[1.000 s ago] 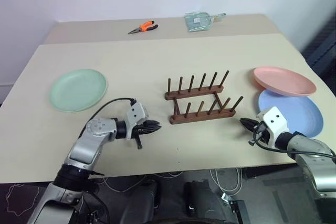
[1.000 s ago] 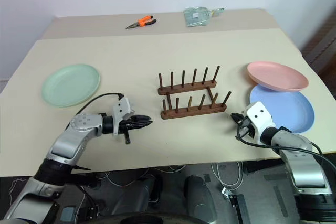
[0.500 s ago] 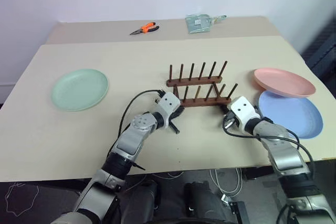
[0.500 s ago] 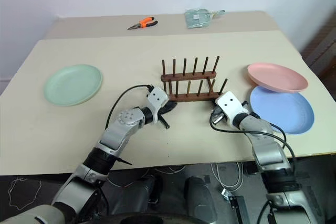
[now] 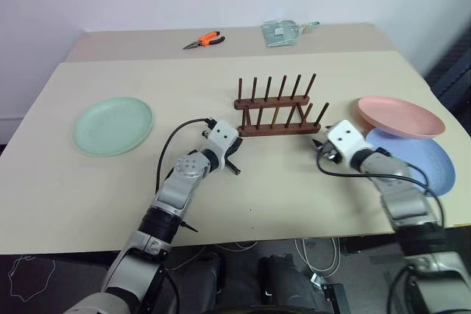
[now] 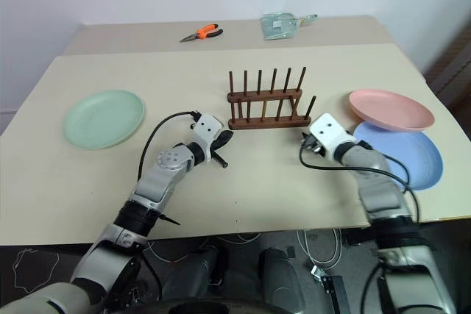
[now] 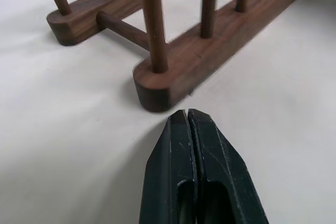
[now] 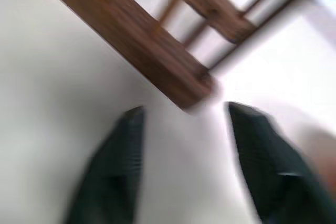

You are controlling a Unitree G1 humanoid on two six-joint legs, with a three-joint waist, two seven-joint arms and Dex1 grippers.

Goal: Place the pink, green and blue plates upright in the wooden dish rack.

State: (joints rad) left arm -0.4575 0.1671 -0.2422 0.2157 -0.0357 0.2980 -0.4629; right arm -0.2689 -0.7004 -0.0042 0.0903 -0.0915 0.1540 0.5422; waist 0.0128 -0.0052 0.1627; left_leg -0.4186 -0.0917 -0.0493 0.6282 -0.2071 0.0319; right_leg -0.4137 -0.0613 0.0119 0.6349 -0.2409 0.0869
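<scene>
On the beige tabletop, both grippers flank the small dark brown wooden dish rack point(image 5: 276, 114), no plate in it yet.

The rack's long axis runs left to right across the table, and each gripper sits just off one end of the near rail. The left gripper point(image 7: 187, 119) has its black fingers pressed together, holding nothing, its tip just short of the rail's rounded end. The right gripper point(image 8: 184, 145) has its fingers partly open and empty, the rail's other end lying ahead between them. The round pink plate point(image 5: 401, 116) rests tilted on the rim of the round blue plate point(image 5: 423, 166), both close beside the right arm; the round pale green plate point(image 5: 112, 124) lies flat, well apart on the left. The right arm looks better placed for the pink or blue plate, and seems to be leaving the rack now that both hands have pushed it back.
</scene>
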